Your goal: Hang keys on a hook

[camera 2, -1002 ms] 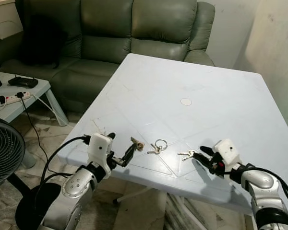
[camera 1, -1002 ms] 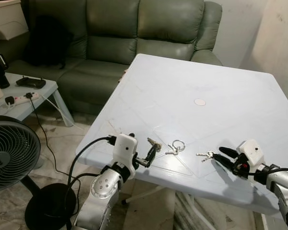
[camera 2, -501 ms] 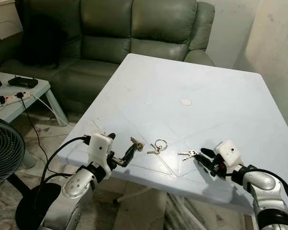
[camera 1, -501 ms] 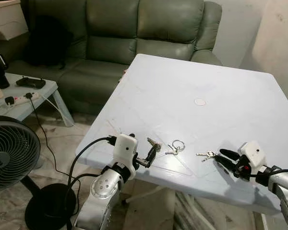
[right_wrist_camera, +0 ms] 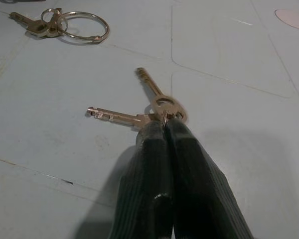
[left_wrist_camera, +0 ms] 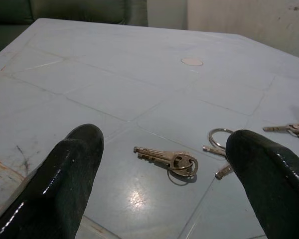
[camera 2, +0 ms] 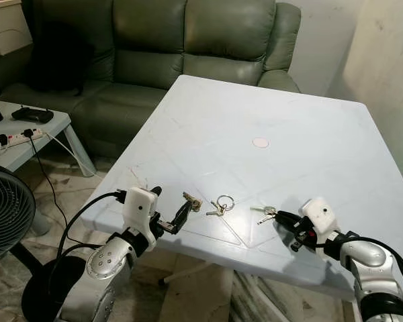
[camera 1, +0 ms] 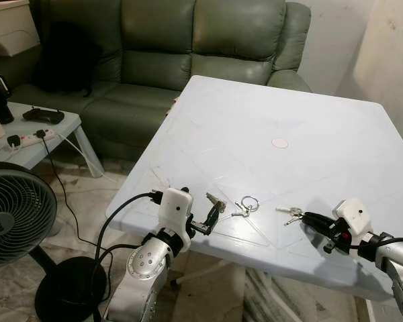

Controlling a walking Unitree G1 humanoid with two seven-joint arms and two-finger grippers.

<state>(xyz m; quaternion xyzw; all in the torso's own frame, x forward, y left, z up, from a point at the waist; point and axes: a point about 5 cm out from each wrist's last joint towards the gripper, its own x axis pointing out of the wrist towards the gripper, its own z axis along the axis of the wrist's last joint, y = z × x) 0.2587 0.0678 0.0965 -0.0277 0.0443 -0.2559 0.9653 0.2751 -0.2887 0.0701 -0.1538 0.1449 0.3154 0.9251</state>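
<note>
right gripper (right_wrist_camera: 165,124): fingers pinched tight on a pair of keys (right_wrist_camera: 139,112) at the ring end, near right part of the tabletop (camera 1: 269,114)
pair of keys: both blades are splayed out flat on the tabletop, pointing away from the fingers
left gripper (left_wrist_camera: 164,164): fingers spread wide apart, nothing held, parked at the near left edge
other pair of keys: lying flat just past the open left fingers
ringed keys (camera 1: 245,205): a big ring with small keys, found between the other two sets
sofa (camera 1: 188,47): green, beyond the tabletop's far edge
</note>
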